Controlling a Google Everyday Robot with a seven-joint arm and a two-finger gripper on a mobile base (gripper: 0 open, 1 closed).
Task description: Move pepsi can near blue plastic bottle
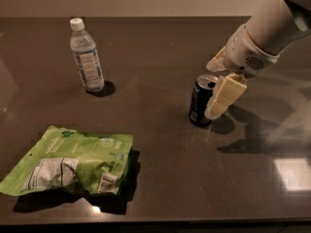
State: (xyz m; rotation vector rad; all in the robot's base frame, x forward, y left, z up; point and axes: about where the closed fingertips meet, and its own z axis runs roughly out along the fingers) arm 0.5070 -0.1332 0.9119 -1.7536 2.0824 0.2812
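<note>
The pepsi can [198, 105] stands upright on the dark table, right of centre. My gripper [211, 91] comes in from the upper right and is open. Its near cream finger [224, 96] overlaps the can's right front side, and its far finger [216, 62] shows just behind the can's top. The can sits partly between the jaws, still standing on the table. The blue plastic bottle [86, 57] with its white cap stands upright at the back left, well apart from the can.
A green snack bag [70, 161] lies flat at the front left. The dark table [160, 178] runs to a front edge at the bottom of the view. The white arm [269, 30] fills the upper right corner.
</note>
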